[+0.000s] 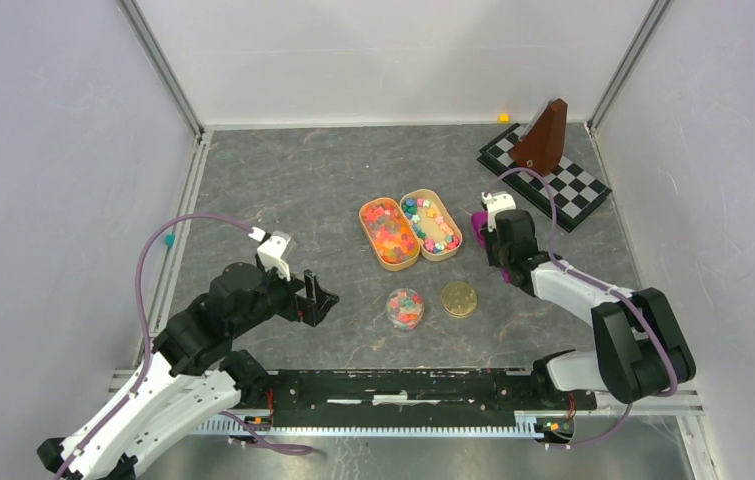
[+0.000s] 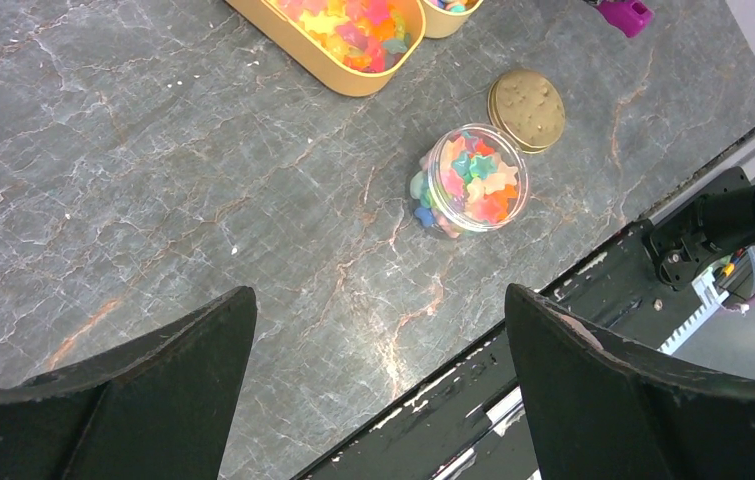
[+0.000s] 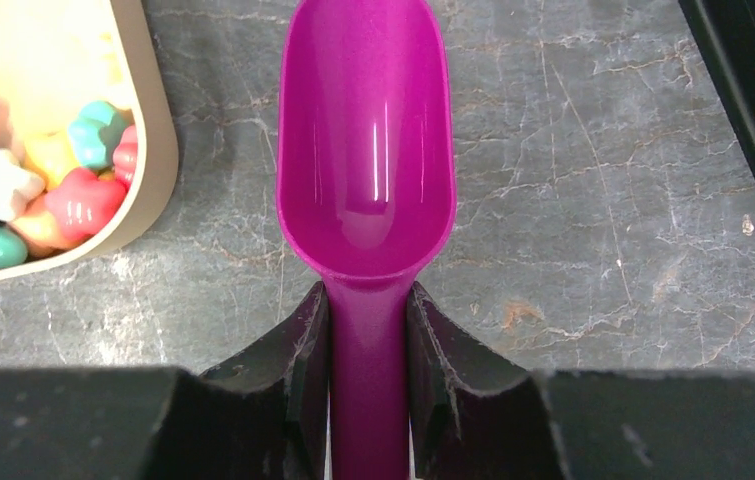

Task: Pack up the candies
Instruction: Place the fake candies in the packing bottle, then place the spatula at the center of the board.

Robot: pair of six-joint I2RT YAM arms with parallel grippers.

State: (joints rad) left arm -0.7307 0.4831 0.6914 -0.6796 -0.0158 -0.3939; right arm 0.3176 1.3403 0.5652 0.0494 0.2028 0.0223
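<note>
Grey veined tabletop (image 1: 303, 180); right end effector (image 3: 368, 300) clamps glossy purple scoop (image 3: 366, 150); left end effector (image 2: 378, 292) gaping.

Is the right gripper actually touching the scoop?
Touching. Right wrist view: the right gripper has both fingers pressed against the scoop handle, with no gap on either side.

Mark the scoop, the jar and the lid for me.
scoop (image 3: 368, 150): right wrist view, inside of its purple bowl.
jar (image 2: 425, 198): left wrist view, its clear side wall.
lid (image 2: 527, 109): left wrist view, middle of its gold top.
</note>
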